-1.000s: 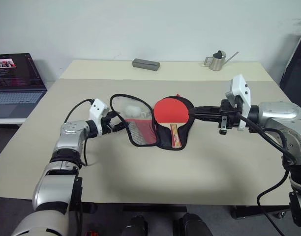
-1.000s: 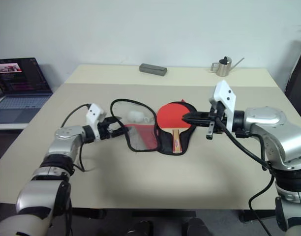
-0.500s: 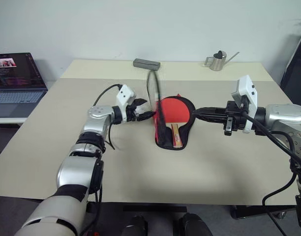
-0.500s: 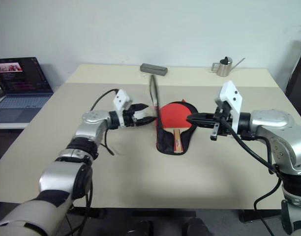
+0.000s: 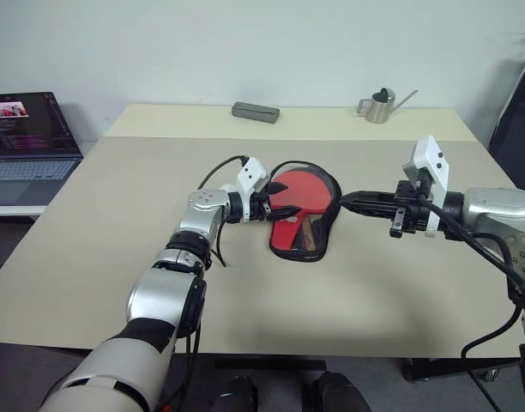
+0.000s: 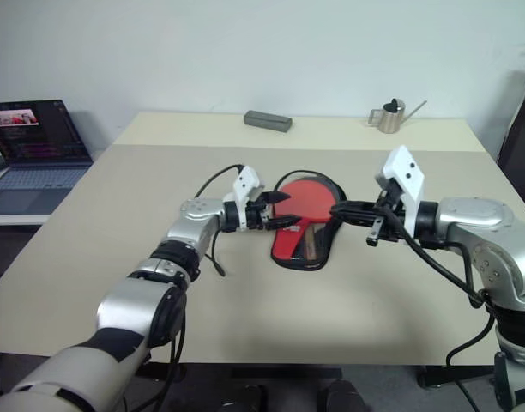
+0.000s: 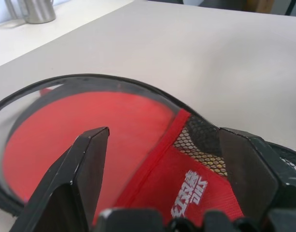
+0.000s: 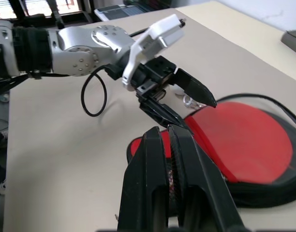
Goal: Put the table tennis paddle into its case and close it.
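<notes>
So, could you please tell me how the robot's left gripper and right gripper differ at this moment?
The left gripper has its two black fingers spread open, while the right gripper has its fingers pressed shut together. The left gripper hangs above the folded-over red mesh flap of the black paddle-shaped case, over the case's left half; the right gripper sits at the case's right edge. Whether either touches the case cannot be told. Both point inward towards the case, roughly level.

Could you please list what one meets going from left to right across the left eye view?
Laptop → grey box → left end effector → case → right end effector → metal watering can.
</notes>
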{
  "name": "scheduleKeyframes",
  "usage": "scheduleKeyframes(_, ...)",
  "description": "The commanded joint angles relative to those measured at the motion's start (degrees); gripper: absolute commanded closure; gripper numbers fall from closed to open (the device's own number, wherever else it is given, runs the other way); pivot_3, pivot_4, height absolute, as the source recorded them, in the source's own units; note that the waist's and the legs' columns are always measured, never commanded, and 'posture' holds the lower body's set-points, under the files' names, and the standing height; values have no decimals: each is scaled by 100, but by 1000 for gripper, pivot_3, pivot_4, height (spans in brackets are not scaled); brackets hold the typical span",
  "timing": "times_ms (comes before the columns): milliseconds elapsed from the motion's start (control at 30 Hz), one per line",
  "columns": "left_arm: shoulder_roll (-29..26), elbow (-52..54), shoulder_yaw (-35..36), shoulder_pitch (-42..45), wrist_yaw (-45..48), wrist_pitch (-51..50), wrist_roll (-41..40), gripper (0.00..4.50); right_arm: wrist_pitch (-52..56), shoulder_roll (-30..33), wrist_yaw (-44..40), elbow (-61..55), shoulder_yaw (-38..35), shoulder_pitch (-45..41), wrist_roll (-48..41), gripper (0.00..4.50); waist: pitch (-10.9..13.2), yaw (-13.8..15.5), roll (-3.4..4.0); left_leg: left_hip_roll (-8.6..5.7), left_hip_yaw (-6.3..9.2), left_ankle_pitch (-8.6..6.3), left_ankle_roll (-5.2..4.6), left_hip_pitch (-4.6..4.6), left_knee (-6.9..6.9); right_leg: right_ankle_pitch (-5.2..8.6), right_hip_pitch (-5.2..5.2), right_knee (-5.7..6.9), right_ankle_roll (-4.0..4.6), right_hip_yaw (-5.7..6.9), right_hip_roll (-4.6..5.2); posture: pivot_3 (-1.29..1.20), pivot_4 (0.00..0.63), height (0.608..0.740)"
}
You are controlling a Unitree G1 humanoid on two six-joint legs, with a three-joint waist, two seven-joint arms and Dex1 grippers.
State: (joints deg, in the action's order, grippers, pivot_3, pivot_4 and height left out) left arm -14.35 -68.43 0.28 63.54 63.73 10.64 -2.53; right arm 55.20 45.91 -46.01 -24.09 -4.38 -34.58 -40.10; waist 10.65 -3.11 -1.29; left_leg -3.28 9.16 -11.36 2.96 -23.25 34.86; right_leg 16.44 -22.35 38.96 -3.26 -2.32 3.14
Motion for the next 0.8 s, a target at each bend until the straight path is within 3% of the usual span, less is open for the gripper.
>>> scheduleKeyframes(33, -329, 397, 230, 50, 302, 110, -263, 604, 153, -64, 238, -3, -160, 11, -81, 4272, 0, -14, 0, 1, 1, 0, 0, 0, 0, 0, 0, 0, 0, 1, -1, 0, 150, 740)
scheduleKeyframes(133, -738, 878, 462, -196, 536, -133, -555, 604, 250, -310, 584, 263, -115, -10, 19, 4272, 0, -48, 0, 5, 0, 0, 0, 2, -1, 0, -2, 3, 1, -1, -2, 0, 150, 740)
scheduleKeyframes(200, -1005, 1297, 561, -450, 638, -342, -698, 604, 280, -495, 801, 458, -78, -57, 93, 3748, 0, -59, 0, 6, 0, 0, 0, 5, -3, -1, -2, 4, 1, -3, -3, 0, 150, 740)
scheduleKeyframes(567, -1953, 3994, 1052, -1954, 460, -2067, -1622, 604, 107, -1140, 1295, 1438, 483, -360, 792, 14, 0, 2, 0, 16, 10, 1, 1, 3, 1, -1, 0, 3, 2, -1, 2, 0, 150, 740)
scheduleKeyframes(800, -2363, 5215, 1231, -2632, 327, -2857, -2080, 604, 598, -1799, 2124, 2213, 223, -683, 1061, 14, 0, -13, 0, 40, 4, 1, 1, 6, -2, -2, -1, 3, 4, -6, 0, 0, 150, 740)
